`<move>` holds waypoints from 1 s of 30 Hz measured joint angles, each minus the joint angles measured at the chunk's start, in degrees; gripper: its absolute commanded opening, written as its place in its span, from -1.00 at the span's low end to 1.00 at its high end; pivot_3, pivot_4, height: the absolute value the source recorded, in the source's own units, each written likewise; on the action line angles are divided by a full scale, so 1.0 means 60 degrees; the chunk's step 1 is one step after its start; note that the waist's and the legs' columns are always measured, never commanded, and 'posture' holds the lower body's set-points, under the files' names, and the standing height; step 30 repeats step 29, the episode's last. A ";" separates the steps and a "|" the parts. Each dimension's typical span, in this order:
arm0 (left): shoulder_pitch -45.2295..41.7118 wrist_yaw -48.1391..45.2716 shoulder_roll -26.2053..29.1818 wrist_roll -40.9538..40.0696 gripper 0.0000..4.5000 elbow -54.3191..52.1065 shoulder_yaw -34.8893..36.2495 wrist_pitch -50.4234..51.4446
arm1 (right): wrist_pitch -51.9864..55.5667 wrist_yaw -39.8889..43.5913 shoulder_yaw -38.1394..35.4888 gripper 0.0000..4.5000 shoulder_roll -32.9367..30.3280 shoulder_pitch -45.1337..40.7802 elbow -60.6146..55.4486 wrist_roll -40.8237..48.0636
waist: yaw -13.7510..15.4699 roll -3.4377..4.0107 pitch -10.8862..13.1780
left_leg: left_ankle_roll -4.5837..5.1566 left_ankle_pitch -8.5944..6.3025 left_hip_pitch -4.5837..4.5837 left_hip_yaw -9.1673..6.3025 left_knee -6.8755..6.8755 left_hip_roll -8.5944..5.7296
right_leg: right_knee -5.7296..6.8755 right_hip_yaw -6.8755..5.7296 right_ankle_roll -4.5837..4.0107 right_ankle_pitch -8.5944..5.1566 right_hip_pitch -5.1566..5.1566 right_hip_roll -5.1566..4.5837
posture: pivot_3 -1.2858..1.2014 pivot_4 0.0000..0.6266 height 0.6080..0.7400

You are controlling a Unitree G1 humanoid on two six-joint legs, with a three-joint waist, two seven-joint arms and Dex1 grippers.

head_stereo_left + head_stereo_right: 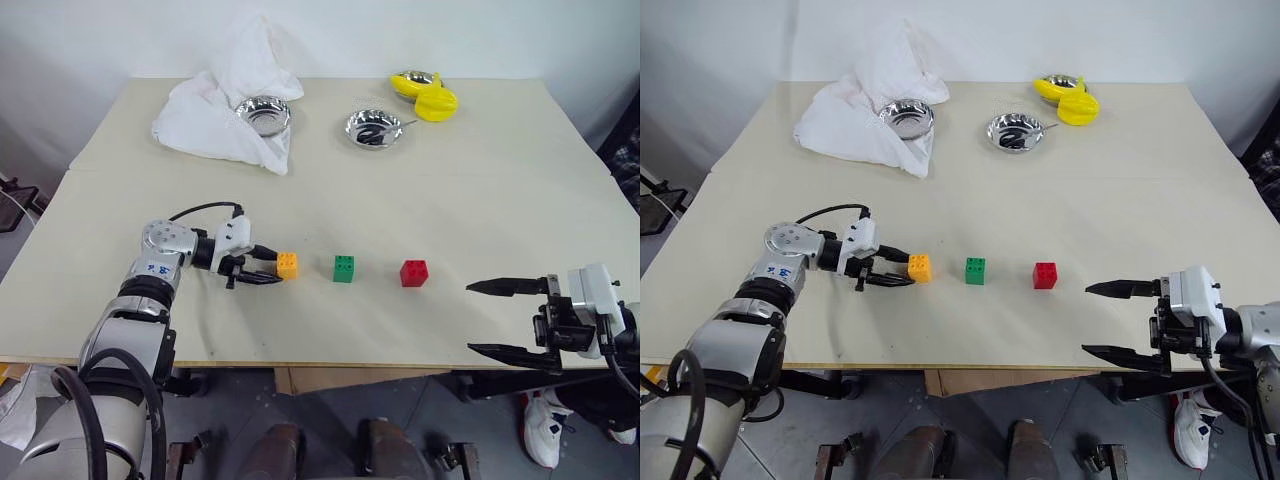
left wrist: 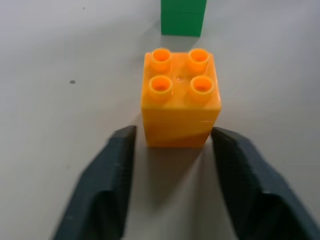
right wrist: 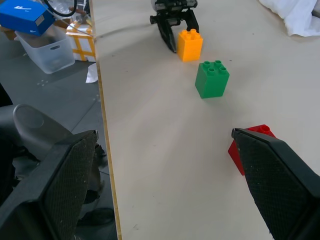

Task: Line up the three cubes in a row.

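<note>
Three cubes already sit in a near-straight line across the near half of the worktop (image 1: 480, 190): the orange-yellow cube (image 1: 287, 265) at the left, the green cube (image 1: 343, 268) in the middle, the red cube (image 1: 414, 272) to the right, each well apart from its neighbour and studs up. The left tool (image 1: 262, 270) lies level at the orange-yellow cube's left side; in the left wrist view its fingers (image 2: 107, 190) stand part-open with the cube's end just between the tips and a gap on both sides (so nothing is gripped). The right tool (image 1: 508, 318) hangs wide open and empty near the front edge, to the right of the red cube.

The step in hand looks like letting go of the orange-yellow cube. To do it well, the fingers should spread evenly so neither drags a face and twists the block, then the tool should back straight out leftward, along the row, not across it. Any sideways brush could knock the cube off line.
</note>
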 measured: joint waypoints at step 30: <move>1.0314 0.1073 0.3176 -0.3781 0.99 -1.1612 0.4629 0.3950 | -0.1965 0.1065 0.0595 1.00 -0.0010 -0.1652 0.3752 -0.1017 | 0.0028 0.0027 0.0005 | -0.0004 0.0003 0.0032 -0.0016 -0.0099 0.0020 | -0.0076 0.0061 -0.0021 0.0003 0.0027 -0.0015 | 0.03 -0.52 1.00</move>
